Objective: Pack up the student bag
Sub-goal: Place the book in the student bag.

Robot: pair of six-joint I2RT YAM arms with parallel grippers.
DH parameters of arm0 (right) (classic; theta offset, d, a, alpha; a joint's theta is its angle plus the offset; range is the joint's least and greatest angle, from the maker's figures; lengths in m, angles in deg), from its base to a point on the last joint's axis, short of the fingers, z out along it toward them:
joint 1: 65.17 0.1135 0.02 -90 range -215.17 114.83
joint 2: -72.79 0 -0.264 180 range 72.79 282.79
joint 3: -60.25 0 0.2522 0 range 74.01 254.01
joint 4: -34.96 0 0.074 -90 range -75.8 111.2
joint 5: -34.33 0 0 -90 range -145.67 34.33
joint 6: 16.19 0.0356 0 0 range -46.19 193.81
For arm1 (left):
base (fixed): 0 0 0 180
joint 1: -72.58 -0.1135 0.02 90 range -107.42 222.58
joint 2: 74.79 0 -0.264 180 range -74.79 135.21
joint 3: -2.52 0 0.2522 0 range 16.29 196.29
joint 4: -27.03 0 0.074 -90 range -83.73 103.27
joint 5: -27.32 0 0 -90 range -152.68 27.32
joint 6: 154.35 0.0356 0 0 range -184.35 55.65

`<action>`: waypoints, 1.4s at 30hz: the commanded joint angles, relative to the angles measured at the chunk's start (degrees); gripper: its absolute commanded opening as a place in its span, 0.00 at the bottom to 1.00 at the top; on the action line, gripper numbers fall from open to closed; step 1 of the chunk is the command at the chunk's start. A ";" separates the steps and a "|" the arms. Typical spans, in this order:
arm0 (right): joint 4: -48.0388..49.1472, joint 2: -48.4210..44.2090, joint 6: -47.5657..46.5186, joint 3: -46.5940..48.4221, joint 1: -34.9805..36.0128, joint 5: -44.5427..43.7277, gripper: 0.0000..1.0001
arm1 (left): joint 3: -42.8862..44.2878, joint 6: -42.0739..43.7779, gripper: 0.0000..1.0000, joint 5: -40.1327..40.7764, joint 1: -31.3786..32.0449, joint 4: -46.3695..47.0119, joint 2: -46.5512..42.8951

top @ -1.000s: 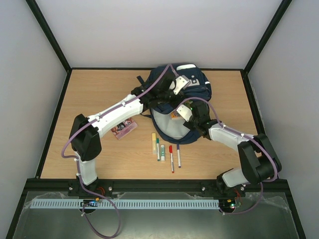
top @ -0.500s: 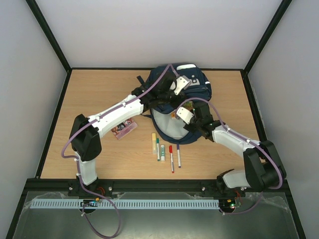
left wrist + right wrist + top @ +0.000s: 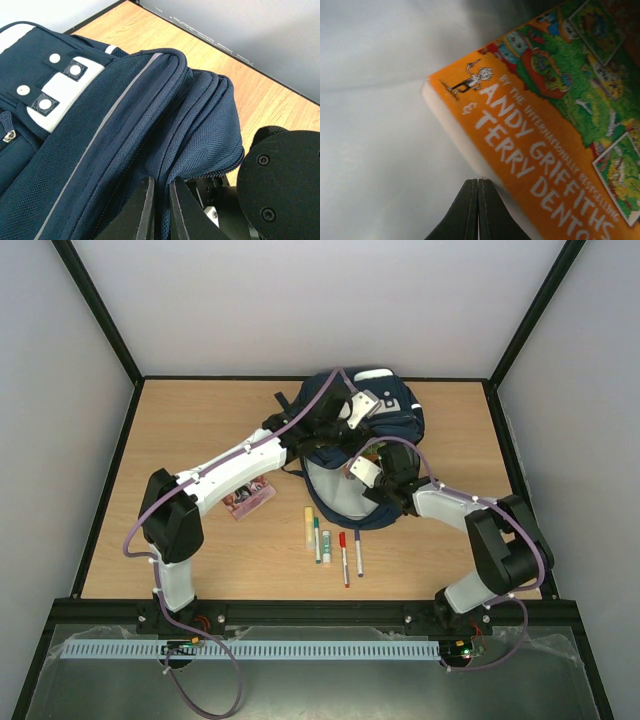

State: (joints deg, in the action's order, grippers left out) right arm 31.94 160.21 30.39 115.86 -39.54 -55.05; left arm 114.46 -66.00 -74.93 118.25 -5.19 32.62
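While the student bag (image 3: 400,412) lies far-centre on the desk (image 3: 180,440), the left jaws pinch its fabric edge; the right jaws, pressed together, sit inside beside an orange book (image 3: 555,150).

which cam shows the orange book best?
Right wrist. The orange book fills much of the frame, and its cover lettering and illustration are readable. Top external shows only a small orange sliver of it in the open student bag. Left wrist shows none of it, only the bag's navy fabric.
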 commanded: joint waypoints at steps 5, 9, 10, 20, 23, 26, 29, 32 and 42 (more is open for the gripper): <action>12.67 6.91 2.20 2.27 0.21 -10.92 0.01 | 1.32 -0.72 0.02 -2.50 0.38 3.08 -3.18; 14.90 8.30 2.36 1.93 0.21 -12.61 0.01 | 1.29 -0.71 0.02 -2.42 0.38 2.98 -3.22; 14.27 8.19 2.49 1.92 0.21 -12.31 0.01 | 1.24 -0.72 0.02 -2.43 0.38 2.99 -3.26; -4.95 -9.92 2.97 -2.07 0.21 3.24 0.02 | 1.98 -0.98 0.02 -1.12 0.23 2.73 -2.67; -13.40 -19.57 3.43 -4.23 0.21 8.99 0.06 | 2.11 -1.19 0.02 -0.83 0.12 2.80 -2.19; -22.91 -29.66 3.78 -4.76 0.21 13.42 0.12 | 2.15 -1.38 0.02 -0.77 0.12 2.68 -1.27; -32.09 -33.47 6.90 -2.03 0.22 14.84 0.14 | 2.49 -1.72 0.03 -0.69 0.12 2.43 0.19; -38.30 -36.93 11.58 1.51 0.13 17.86 0.14 | 2.66 -2.47 0.04 -0.72 0.11 2.07 2.19; -44.13 -38.74 25.49 20.32 -0.30 23.03 0.19 | 0.52 -8.04 0.12 -5.86 0.21 3.59 9.01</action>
State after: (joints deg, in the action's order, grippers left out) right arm -8.52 122.33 48.09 131.51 -39.39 -33.06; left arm 114.94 -70.72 -79.83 119.06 -4.92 39.57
